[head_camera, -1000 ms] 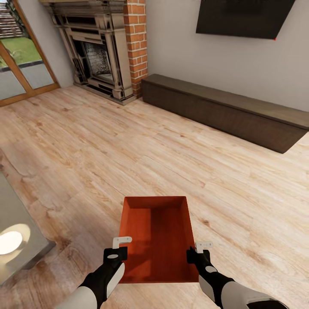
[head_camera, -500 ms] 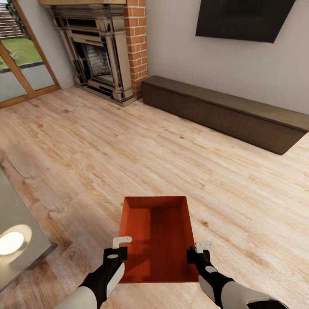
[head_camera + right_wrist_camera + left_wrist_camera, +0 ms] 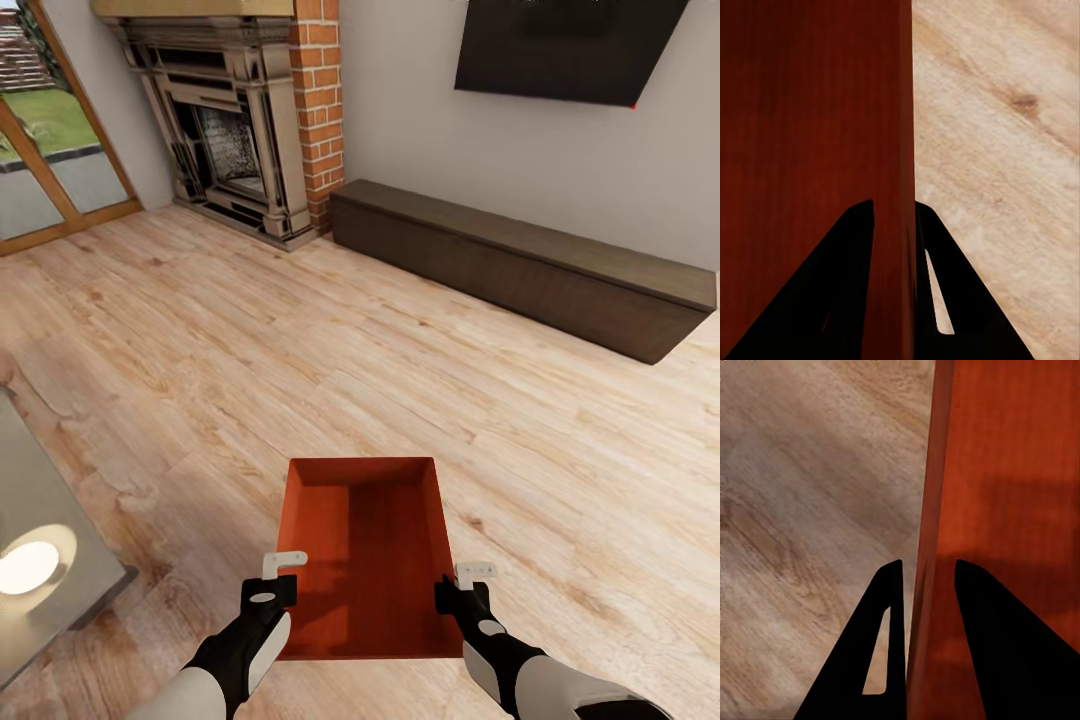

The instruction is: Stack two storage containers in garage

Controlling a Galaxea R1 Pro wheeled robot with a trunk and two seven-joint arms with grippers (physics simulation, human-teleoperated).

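Over wood floor (image 3: 400,360), storage container (image 3: 370,560) – near edge in full view, left tool (image 3: 921,577), right tool (image 3: 894,214) each clamping a wall

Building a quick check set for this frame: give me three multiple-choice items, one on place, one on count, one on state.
1. Where is the red box?
A. On the long dark bench
B. Between the two grippers, above the wood floor
C. Inside the fireplace

2. How many red boxes show in the head view?
A. One
B. Two
C. Three

3. How does the left gripper stand to the box?
A. Open and well away from it
B. Shut on empty air
C. Shut on its side wall, one finger inside, one outside

Answers:
1. B: the box sits between the left gripper and the right gripper, with the wood floor beneath and the bench and fireplace far ahead.
2. A: a single box shows.
3. C: the left wrist view shows the thin wall between the two fingers.
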